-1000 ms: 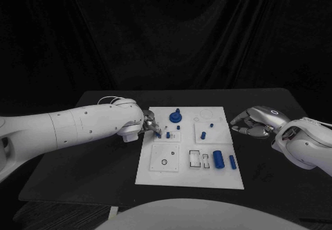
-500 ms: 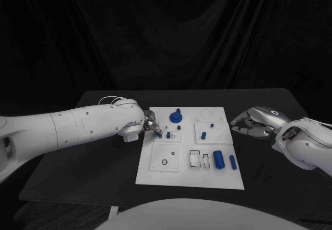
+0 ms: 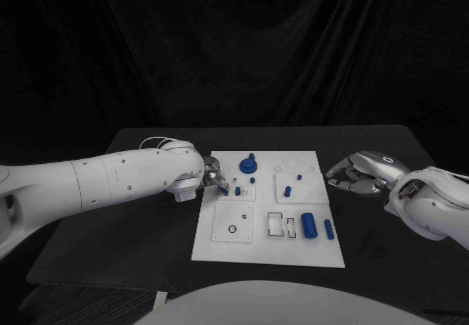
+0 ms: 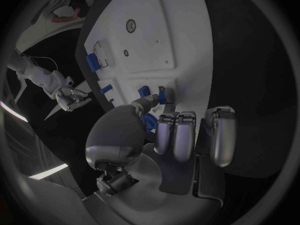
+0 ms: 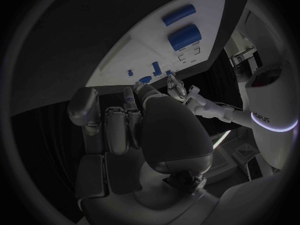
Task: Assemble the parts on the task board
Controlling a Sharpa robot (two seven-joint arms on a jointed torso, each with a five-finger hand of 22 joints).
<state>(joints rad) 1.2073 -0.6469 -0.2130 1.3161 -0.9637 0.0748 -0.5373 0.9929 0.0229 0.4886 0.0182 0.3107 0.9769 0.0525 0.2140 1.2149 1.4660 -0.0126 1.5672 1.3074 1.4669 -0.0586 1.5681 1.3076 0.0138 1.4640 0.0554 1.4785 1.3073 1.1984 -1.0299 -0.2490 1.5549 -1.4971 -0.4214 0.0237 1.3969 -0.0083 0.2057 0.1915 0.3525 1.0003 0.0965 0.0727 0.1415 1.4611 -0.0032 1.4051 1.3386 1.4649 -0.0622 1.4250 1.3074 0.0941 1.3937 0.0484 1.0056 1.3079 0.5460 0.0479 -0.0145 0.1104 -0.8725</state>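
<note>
The white task board lies mid-table. My left hand reaches over its left edge and pinches a small blue peg between thumb and a finger, low on the board. In the left wrist view the same peg sits at the fingertips against the board. My right hand hovers just off the board's right edge, fingers curled in, holding nothing. The right wrist view shows that hand and the board.
A blue knob stands at the board's far middle, with small pegs near it. A thick blue cylinder and a thin one lie at the near right. Bare black table surrounds the board.
</note>
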